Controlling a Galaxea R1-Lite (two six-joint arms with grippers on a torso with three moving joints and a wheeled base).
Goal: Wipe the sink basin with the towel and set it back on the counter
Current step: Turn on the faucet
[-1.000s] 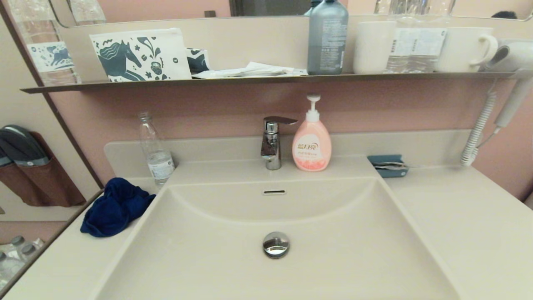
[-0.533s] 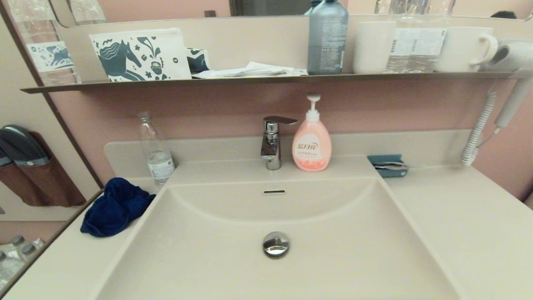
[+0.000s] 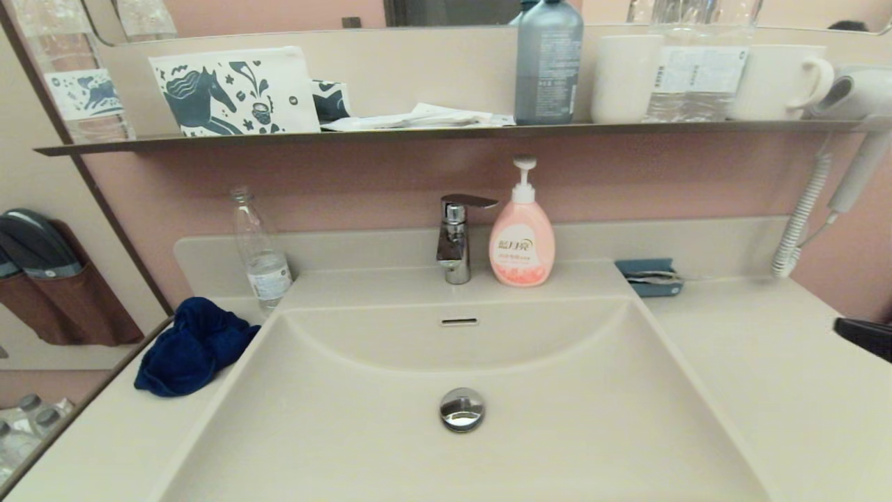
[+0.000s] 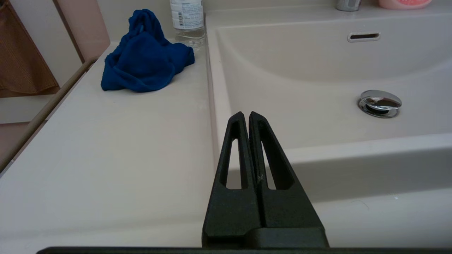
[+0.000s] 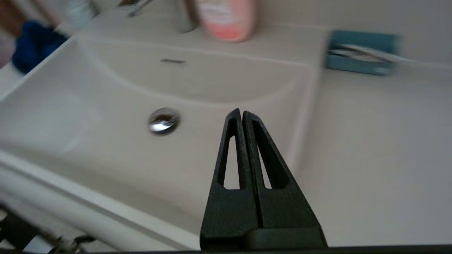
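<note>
A crumpled dark blue towel (image 3: 193, 346) lies on the counter (image 3: 90, 446) left of the sink basin (image 3: 571, 425); the left wrist view shows the towel (image 4: 144, 60) too. The cream basin has a chrome drain plug (image 3: 461, 408) and a slot overflow (image 3: 459, 321). My left gripper (image 4: 246, 114) is shut and empty, low at the basin's near left rim, well short of the towel. My right gripper (image 5: 240, 112) is shut and empty, over the counter right of the basin; its black tip (image 3: 864, 336) shows at the right margin of the head view.
A chrome faucet (image 3: 454, 237) and a pink soap pump bottle (image 3: 522, 233) stand behind the basin. A clear water bottle (image 3: 259, 251) stands just behind the towel. A blue holder (image 3: 648, 277) sits at the back right. A thin dark shelf (image 3: 446, 131) with cups and bottles runs above.
The right gripper has come into the head view at the right edge, above the right counter. The towel and the other objects have not moved.
</note>
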